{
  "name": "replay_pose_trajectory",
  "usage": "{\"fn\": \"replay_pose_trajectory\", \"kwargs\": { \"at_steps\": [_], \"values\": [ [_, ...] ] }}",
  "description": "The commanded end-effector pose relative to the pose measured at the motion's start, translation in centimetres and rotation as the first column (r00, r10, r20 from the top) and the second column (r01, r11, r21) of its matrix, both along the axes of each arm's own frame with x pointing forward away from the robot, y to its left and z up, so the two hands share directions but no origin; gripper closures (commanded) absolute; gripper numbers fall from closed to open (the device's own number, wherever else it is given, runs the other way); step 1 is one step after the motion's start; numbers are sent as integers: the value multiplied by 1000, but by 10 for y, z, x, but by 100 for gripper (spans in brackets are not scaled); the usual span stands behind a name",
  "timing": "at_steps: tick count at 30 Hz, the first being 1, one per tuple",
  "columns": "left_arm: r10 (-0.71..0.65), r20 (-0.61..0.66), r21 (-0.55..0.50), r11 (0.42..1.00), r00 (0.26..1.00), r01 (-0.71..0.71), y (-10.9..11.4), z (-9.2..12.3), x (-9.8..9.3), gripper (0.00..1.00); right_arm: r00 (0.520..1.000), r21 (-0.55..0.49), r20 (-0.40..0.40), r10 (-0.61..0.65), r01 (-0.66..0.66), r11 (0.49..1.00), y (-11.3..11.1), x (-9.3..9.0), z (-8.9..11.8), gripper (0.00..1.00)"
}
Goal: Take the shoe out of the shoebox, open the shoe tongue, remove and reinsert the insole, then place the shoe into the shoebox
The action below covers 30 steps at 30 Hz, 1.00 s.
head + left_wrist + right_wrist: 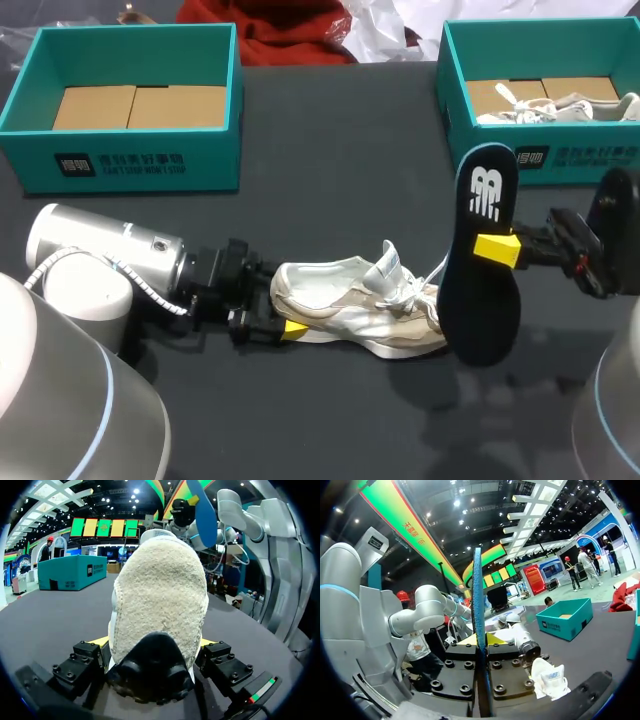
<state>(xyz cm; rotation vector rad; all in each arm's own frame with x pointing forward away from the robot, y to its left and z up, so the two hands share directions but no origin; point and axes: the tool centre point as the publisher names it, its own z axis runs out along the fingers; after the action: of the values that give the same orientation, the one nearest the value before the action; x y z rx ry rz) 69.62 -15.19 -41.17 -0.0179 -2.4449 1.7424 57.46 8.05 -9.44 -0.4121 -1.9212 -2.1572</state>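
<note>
A white and beige shoe [350, 305] stands on its sole on the dark table, heel toward my left arm. My left gripper [275, 322] stands wide around the heel. In the left wrist view the heel [160, 595] fills the gap and both yellow-tipped fingers [100, 641] press its sides. My right gripper [497, 248] is shut on a dark blue insole [485, 270], held upright just past the shoe's toe. In the right wrist view the insole [479, 605] shows edge-on between the closed fingers of my right gripper [481, 640], with the shoe [547, 677] at the lower right.
A teal shoebox [130, 160] with only cardboard lining stands at the back left. A second teal shoebox [455, 100] at the back right holds another white shoe [560, 108]. Red cloth [290, 35] lies behind the boxes. Bare dark table lies between the boxes and in front of the shoe.
</note>
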Motion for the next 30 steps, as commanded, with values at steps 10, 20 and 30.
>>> {"fn": "replay_pose_trajectory", "kwargs": {
  "at_steps": [10, 20, 30],
  "values": [
    [-8, -11, 40, 999, 1000, 8, 3, -7, 0, 0, 982, -74, -16, -190, 189, 979, -2, -14, 5, 100],
    [12, 18, 113, 993, 1000, -14, 14, -3, -2, 0, 982, -74, -16, -190, 189, 979, -2, -14, 5, 100],
    [18, 19, 206, 978, 1000, -22, 32, -7, 2, 0, 982, -74, -16, -190, 189, 979, -2, -14, 5, 100]
  ]
}}
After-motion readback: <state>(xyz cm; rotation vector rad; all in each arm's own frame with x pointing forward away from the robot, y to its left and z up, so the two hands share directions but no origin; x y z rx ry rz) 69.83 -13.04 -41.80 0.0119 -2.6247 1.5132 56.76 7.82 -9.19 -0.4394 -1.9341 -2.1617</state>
